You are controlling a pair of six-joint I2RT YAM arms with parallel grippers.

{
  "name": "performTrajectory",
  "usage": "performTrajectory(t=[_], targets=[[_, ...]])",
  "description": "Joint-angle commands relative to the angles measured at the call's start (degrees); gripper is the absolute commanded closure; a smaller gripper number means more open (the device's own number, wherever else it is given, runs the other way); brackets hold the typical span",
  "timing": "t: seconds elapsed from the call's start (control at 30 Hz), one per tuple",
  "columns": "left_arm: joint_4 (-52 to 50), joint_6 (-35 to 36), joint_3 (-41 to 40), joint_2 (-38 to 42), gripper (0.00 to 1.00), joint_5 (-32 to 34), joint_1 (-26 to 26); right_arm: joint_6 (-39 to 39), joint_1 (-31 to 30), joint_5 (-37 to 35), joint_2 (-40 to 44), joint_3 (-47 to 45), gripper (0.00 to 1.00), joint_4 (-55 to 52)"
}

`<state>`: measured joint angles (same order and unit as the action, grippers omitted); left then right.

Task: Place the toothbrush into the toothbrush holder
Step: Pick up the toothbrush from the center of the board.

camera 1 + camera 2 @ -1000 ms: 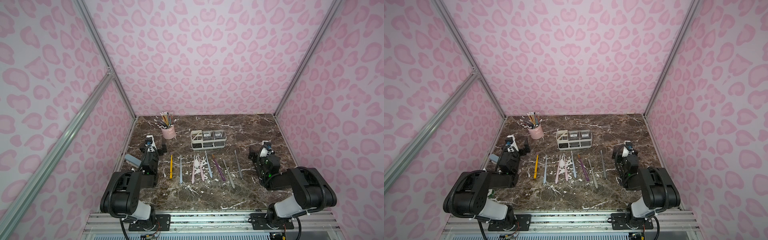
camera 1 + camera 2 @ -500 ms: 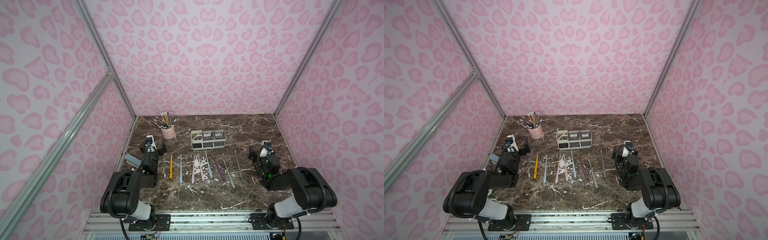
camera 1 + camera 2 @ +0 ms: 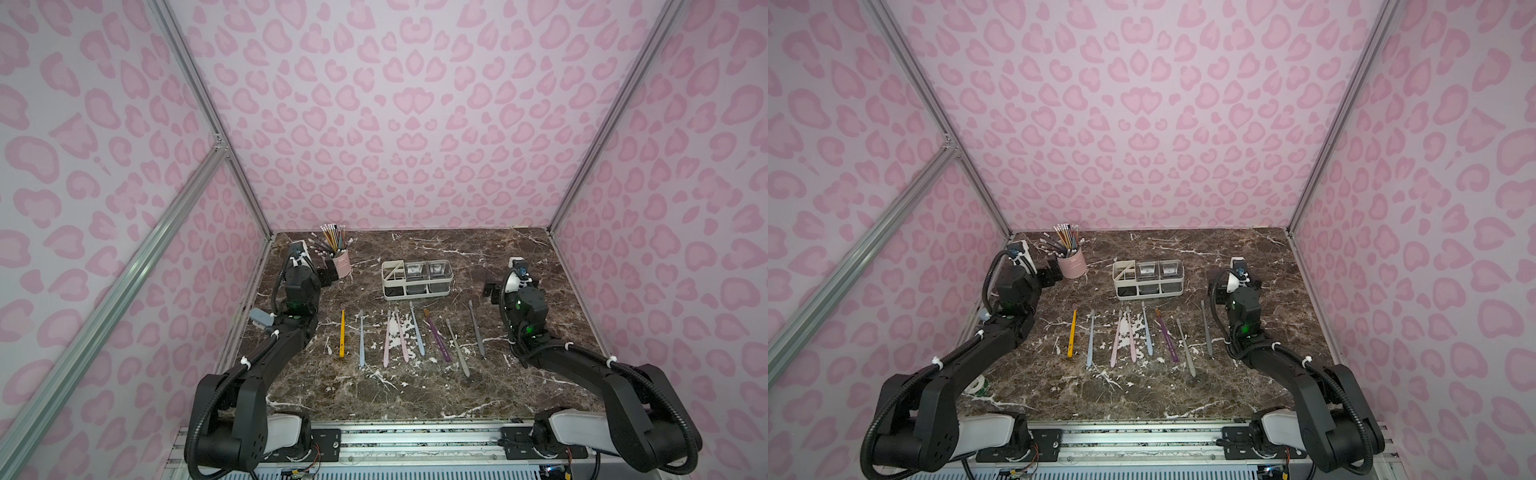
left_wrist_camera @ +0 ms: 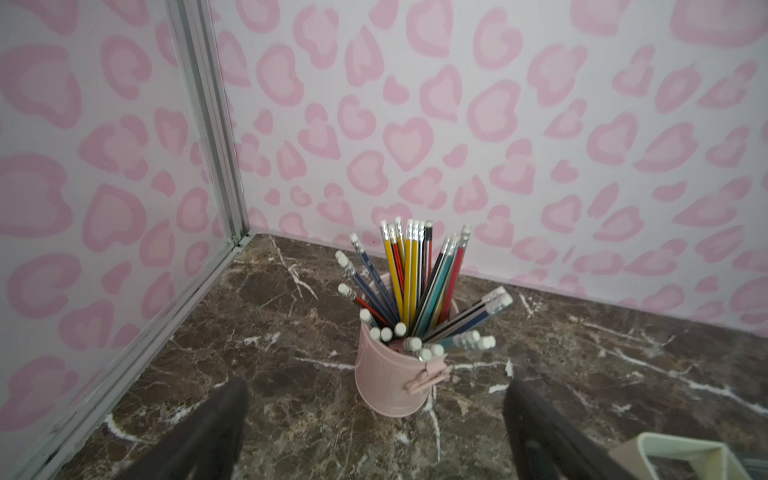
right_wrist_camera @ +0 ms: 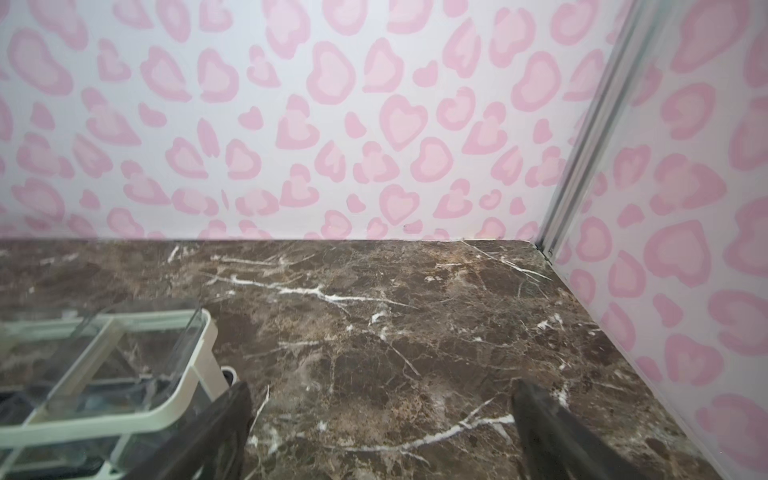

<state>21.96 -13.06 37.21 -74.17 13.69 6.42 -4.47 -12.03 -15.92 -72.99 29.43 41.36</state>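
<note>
The white toothbrush holder (image 3: pixel 415 279) (image 3: pixel 1148 279) stands at the back middle of the marble table, with two clear square cups in it. Its end also shows in the right wrist view (image 5: pixel 104 374). Several toothbrushes lie in a row in front of it, from a yellow toothbrush (image 3: pixel 342 332) to a grey toothbrush (image 3: pixel 476 328). My left gripper (image 3: pixel 327 272) (image 4: pixel 376 388) is open and empty, raised at the back left. My right gripper (image 3: pixel 492 291) (image 5: pixel 382 390) is open and empty, just right of the holder.
A pink cup of pencils (image 3: pixel 340 262) (image 4: pixel 390 374) stands right in front of the left gripper. Pink patterned walls with aluminium posts (image 3: pixel 245 195) close in the table on three sides. A corner of the holder (image 4: pixel 681 453) shows in the left wrist view.
</note>
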Motion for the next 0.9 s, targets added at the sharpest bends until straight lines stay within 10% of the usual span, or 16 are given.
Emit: performTrajectory(t=[0.0, 0.33, 0.87], targets=[[-3.0, -6.1, 3.0, 2.1, 0.02, -3.5, 0.4, -15.9, 4.0, 7.9, 0.4, 6.0, 0.0, -12.6], [-18.1, -20.2, 8.3, 7.5, 0.02, -4.4, -1.6, -28.0, 15.4, 30.6, 6.2, -1.6, 0.0, -4.1], [-32.4, -20.6, 11.0, 8.1, 0.02, -13.2, -0.4, -27.0, 11.4, 24.4, 10.8, -1.6, 0.0, -13.1]])
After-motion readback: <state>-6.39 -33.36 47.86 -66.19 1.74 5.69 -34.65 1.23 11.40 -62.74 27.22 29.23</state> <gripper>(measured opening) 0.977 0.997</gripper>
